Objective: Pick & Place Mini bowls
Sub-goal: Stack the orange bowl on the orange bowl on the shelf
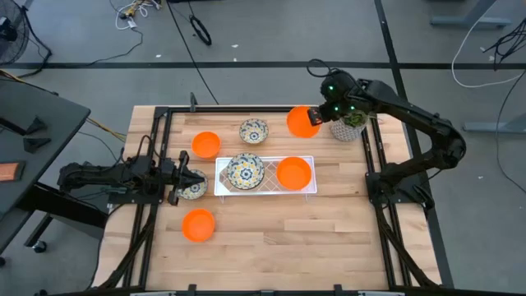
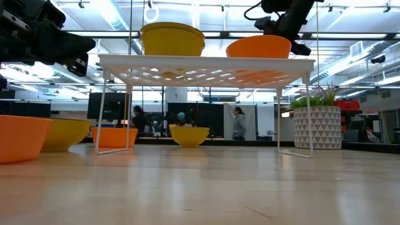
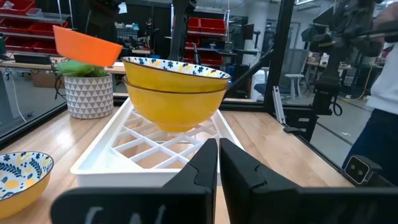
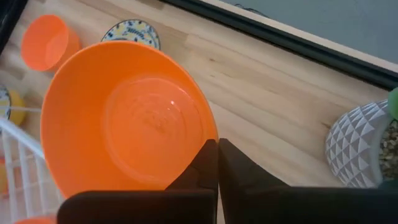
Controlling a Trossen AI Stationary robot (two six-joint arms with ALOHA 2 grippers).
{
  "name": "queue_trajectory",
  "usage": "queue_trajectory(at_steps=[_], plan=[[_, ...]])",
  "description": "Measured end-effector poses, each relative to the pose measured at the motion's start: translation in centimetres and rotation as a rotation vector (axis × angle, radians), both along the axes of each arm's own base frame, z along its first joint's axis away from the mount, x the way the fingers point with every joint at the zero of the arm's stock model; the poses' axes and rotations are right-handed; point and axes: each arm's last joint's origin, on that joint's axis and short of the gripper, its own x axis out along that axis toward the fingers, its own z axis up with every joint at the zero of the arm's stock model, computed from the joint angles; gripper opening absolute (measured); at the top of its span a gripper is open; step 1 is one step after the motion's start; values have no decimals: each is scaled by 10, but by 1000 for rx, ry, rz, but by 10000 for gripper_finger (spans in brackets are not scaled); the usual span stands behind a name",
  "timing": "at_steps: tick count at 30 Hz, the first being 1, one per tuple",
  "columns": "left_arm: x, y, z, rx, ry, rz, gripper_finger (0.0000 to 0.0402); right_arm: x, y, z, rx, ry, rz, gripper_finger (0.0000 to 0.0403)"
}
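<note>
We have the right gripper at the far side of the table, closed on the rim of an orange bowl and holding it tilted in the air, just beside the potted plant. In the right wrist view the 2 fingers pinch the near edge of that bowl, whose smooth, glossy inside faces the camera. The white wire rack lies toward the table's middle from this gripper, its long side running left to right, and it already carries a stack of 2 floral bowls and another orange bowl. We judge the right arm the nearer one for any placing on the rack, and the carried bowl would have to come inward and level out first.

Our left gripper is held well up at the left end of the rack, over a floral bowl; its fingers look pressed together with nothing between them. On the bare wood we also see an orange bowl, a floral bowl and a near orange bowl. The bowls are round, shallow and hard-looking; the plant pot has a triangle pattern
</note>
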Motion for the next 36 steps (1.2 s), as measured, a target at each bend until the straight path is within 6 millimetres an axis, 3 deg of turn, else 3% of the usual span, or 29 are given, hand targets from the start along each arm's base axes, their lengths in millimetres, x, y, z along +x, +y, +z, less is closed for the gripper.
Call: queue_trajectory(at_steps=[7, 23, 31, 36], plan=[[0, 0, 0, 0, 0, 0, 23, 5, 13, 11, -10, -4, 97, 0], [0, 0, 0, 0, 0, 0, 23, 14, 52, 17, 100, -70, 384, 0], [0, 0, 0, 0, 0, 0, 23, 13, 67, 41, 119, -165, 476, 0], [0, 0, 0, 0, 0, 0, 23, 15, 77, 45, 125, -169, 510, 0]])
